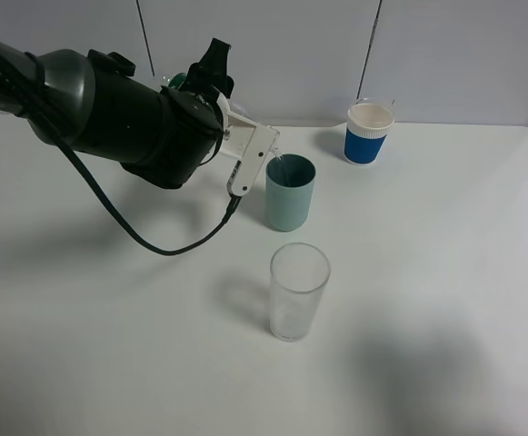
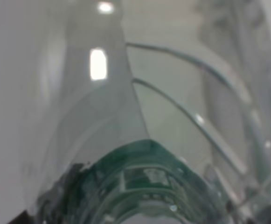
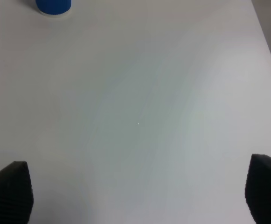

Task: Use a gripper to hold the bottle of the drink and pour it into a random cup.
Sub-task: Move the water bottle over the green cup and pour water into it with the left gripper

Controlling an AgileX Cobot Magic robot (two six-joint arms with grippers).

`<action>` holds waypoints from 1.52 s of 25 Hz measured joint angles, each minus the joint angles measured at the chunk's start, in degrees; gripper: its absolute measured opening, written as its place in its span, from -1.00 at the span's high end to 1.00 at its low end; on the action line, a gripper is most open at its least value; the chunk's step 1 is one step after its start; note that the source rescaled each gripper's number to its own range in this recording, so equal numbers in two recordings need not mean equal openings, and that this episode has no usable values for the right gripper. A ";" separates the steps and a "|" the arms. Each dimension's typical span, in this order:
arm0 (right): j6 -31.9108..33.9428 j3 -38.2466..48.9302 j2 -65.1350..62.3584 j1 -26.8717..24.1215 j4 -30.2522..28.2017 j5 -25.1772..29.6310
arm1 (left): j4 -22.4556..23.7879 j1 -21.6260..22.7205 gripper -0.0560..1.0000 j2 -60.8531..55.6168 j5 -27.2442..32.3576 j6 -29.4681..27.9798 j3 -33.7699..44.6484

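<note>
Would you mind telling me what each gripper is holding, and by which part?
The left gripper holds the bottle around its green-labelled body; the right gripper holds nothing.

Premises: a robotics test station, lab-type. Evidence: a bulky black arm point(image 1: 109, 104) with a trailing black cable point(image 1: 127, 227) reaches over a plain white desk point(image 1: 445, 272). At the far side of the desk stand pale wall panels point(image 1: 463, 54) with dark seams. On the desk, set apart: a teal cup point(image 1: 290, 195), a glass point(image 1: 298, 295), a paper cup point(image 1: 370, 133).
</note>
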 joint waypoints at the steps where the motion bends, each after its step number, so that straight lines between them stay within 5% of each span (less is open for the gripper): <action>1: 0.00 0.00 0.00 0.00 0.00 0.00 | 0.00 0.00 0.81 0.00 -0.03 0.13 0.00; 38: 0.00 0.00 0.00 0.00 0.00 0.00 | 1.52 0.00 0.81 0.00 -0.10 5.80 -0.02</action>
